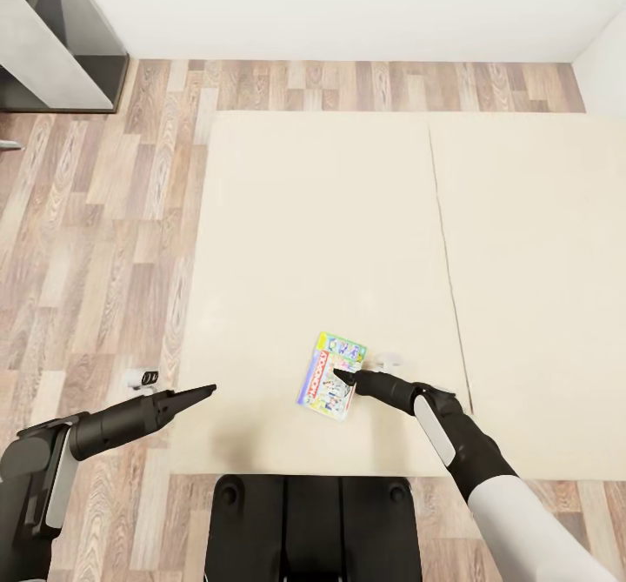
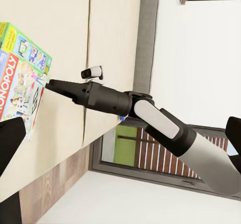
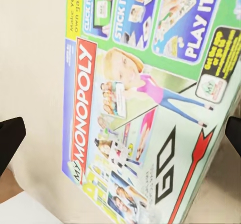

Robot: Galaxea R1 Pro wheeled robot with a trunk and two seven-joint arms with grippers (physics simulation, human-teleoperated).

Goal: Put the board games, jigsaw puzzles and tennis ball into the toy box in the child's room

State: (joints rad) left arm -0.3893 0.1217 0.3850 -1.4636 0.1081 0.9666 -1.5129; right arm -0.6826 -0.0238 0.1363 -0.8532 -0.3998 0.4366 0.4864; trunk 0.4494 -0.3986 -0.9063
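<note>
The right pincer (image 1: 341, 376) hangs spread just over the board game (image 1: 332, 376), dark fingertips (image 3: 11, 139) wide on either side of its printed lid. The box lies flat on the bed (image 1: 313, 217), directly under that pincer. It looks light, stiff and glossy, likely slippery; gripping across an exposed edge seems best. The left pincer (image 1: 209, 388) is well off to the side, released.

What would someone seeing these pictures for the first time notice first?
A brightly printed My Monopoly board game lies flat near the front edge of the plain beige bed, the only colourful thing on it. The right gripper reaches over the box, its dark fingers spread on either side in the right wrist view. The left gripper hovers with its fingertips over the bed's near left corner.
</note>
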